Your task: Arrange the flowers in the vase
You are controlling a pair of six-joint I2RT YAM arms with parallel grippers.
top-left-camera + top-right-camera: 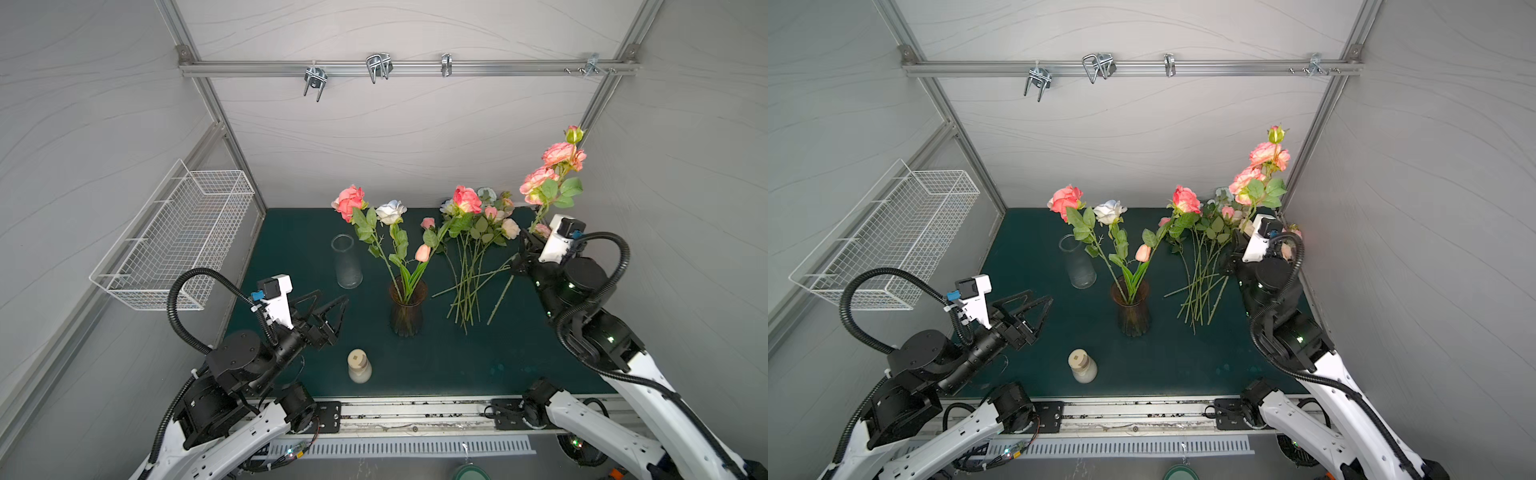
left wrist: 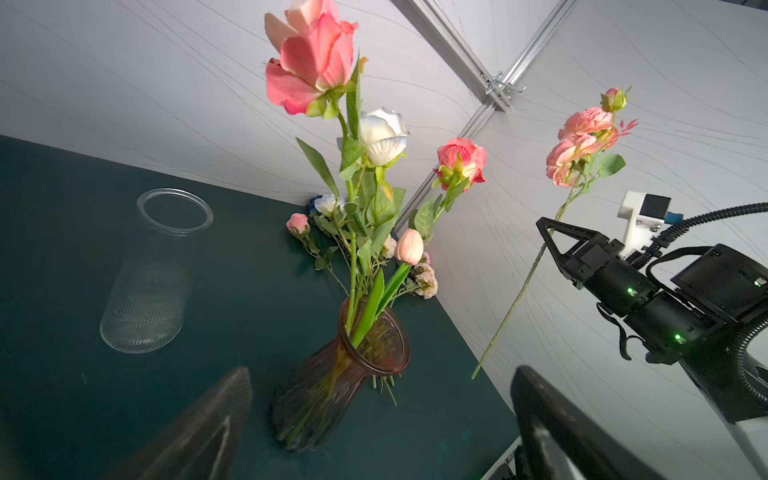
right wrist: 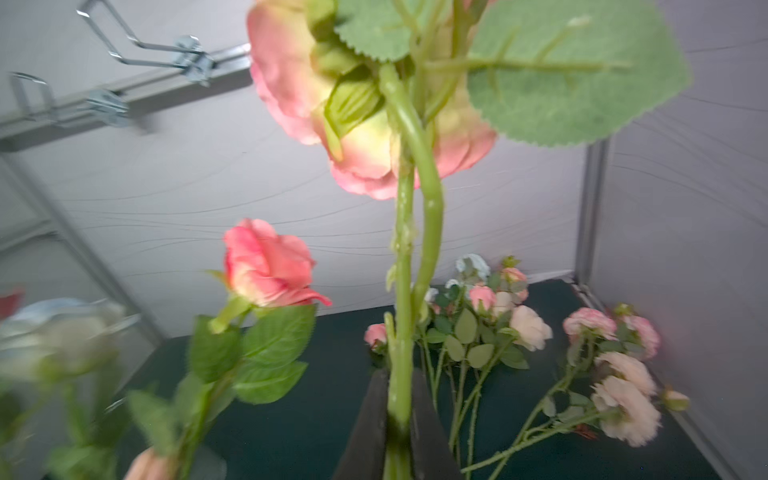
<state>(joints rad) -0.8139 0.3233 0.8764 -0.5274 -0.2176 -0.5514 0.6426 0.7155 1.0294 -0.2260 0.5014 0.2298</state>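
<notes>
a robot's right pincer [image 2: 549, 232] is pinching the long green stem of a pink frilly flower spray [image 1: 549, 174]. its jaws are pressed tight on the stem partway along, holding the spray upright above the dark green bench [image 1: 457, 365]. the flower heads are rising above this pincer and the bare stem end is hanging below it.

the left pincer [image 1: 333, 296] is hovering with its jaws spread wide, gripping nothing. the brown ribbed glass vase [image 1: 407, 311] is standing between the two pincers, well apart from the right one. it is already carrying four standing blooms [image 1: 390, 212] in coral, white and peach. the loose flowers [image 1: 473, 249] are lying in a heap on the bench, just beside and below the right pincer. a clear ribbed glass vase [image 1: 347, 262] is standing empty beyond the left pincer.

the step in hand appears to be carrying the spray across to the brown vase. doing it well likely means keeping the stem end higher than the rim while crossing and steering it clear of the standing blooms. the stem should then go down into the open side of the mouth before the pincer lets go.
</notes>
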